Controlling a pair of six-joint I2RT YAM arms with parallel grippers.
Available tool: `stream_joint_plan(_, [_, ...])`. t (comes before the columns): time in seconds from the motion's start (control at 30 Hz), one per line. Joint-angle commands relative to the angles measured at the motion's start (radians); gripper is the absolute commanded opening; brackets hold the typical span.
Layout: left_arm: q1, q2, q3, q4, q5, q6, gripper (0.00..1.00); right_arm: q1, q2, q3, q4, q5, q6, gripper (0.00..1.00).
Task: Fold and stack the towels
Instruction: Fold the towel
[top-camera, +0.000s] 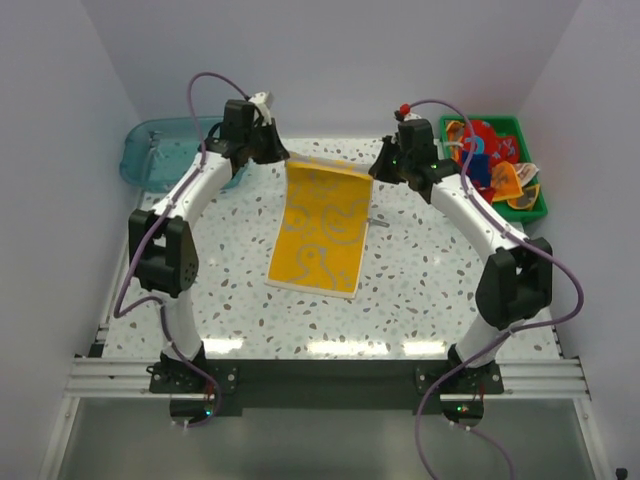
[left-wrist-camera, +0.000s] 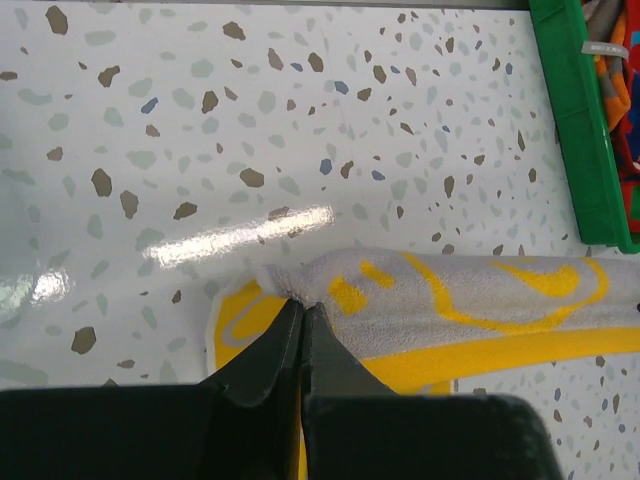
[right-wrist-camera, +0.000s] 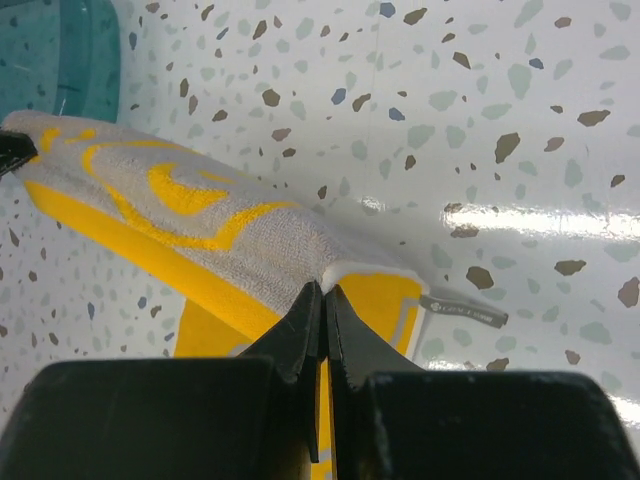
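A yellow towel with grey duck outlines (top-camera: 322, 225) hangs from both grippers at the table's middle, its near edge resting on the table. My left gripper (top-camera: 283, 156) is shut on the towel's far left corner (left-wrist-camera: 300, 300). My right gripper (top-camera: 378, 168) is shut on the far right corner (right-wrist-camera: 325, 288). The towel's grey back side (left-wrist-camera: 470, 300) faces up along the lifted far edge, also seen in the right wrist view (right-wrist-camera: 200, 215). Several other towels, red, orange and blue (top-camera: 492, 160), lie heaped in the green tray (top-camera: 535, 213) at the far right.
A clear blue tub (top-camera: 160, 152) stands at the far left corner, and shows in the right wrist view (right-wrist-camera: 70, 60). The green tray's wall (left-wrist-camera: 585, 150) shows at the right of the left wrist view. A grey label (right-wrist-camera: 462, 310) sticks out of the towel's right edge.
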Motion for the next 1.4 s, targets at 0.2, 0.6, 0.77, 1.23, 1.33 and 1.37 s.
stream_joint_plan(0.2, [0.024, -0.033, -0.019, -0.126, 0.004, 0.043, 0.00, -0.014, -0.083, -0.091, -0.098, -0.037, 0.013, 0.00])
stream_joint_plan(0.6, [0.024, -0.364, -0.568, -0.144, 0.024, 0.103, 0.00, 0.119, -0.352, -0.534, -0.049, -0.125, 0.131, 0.01])
stream_joint_plan(0.77, [0.024, -0.443, -0.789, -0.061, -0.005, 0.078, 0.00, 0.213, -0.390, -0.711, 0.101, -0.097, 0.234, 0.04])
stream_joint_plan(1.23, [0.010, -0.458, -0.976, 0.090, -0.036, 0.049, 0.00, 0.264, -0.308, -0.923, 0.333, -0.014, 0.251, 0.05])
stream_joint_plan(1.33, [0.004, -0.464, -0.987, 0.095, -0.048, 0.049, 0.00, 0.264, -0.295, -0.925, 0.343, -0.014, 0.248, 0.06])
stream_joint_plan(1.37, [-0.001, -0.463, -0.987, 0.095, -0.051, 0.049, 0.00, 0.264, -0.294, -0.925, 0.346, -0.014, 0.246, 0.07])
